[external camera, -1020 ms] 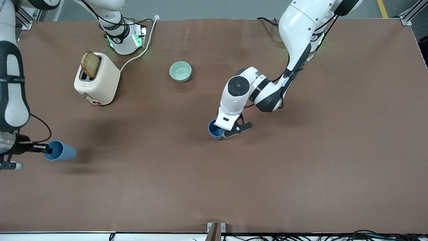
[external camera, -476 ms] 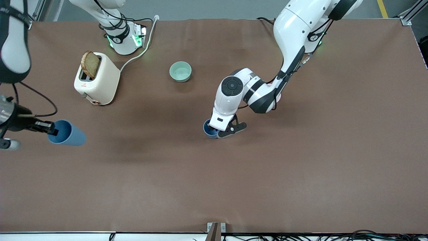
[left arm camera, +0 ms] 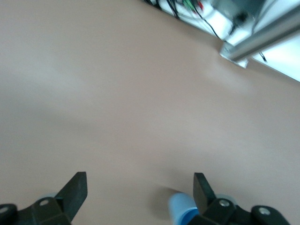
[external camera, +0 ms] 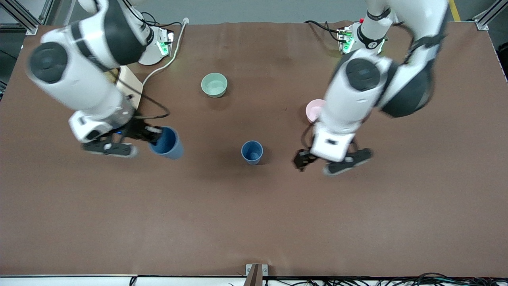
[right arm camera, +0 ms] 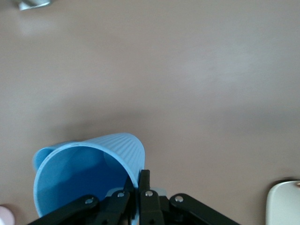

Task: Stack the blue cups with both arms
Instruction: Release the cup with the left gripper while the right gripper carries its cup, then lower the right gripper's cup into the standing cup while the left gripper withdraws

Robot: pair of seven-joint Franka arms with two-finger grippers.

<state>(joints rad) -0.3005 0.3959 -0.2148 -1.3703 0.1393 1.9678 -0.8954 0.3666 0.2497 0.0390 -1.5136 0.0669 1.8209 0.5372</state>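
Blue plastic shows at two places on the brown bench (external camera: 254,222). One blue cup (external camera: 252,152) stands upright on the bench, its mouth up, between the two tools and touching neither of them. The other blue cup (external camera: 166,143) is in the air, tilted on its side, and the right tool (external camera: 152,135) pinches its rim: in the right wrist view the two fingers (right arm camera: 140,187) are closed together on the wall of this held cup (right arm camera: 89,176), one inside and one outside. The held cup hangs over the bench beside the standing cup, toward the right arm's end.

The left tool (external camera: 307,161) is over the bench just beside the standing cup, toward the left arm's end. Its fingers (left arm camera: 75,187) are spread wide with nothing between them, and in the left wrist view a small part of the standing cup (left arm camera: 180,210) shows close to one finger.

Farther from the front camera than the left tool, a pink bowl (external camera: 313,109) sits on the bench, partly covered by the left arm (external camera: 365,85). A pale green bowl (external camera: 214,84) stands farther still, near the middle. Under the right arm (external camera: 79,67) a corner of a cream toaster (external camera: 129,83) is visible, with its white cable (external camera: 166,59).
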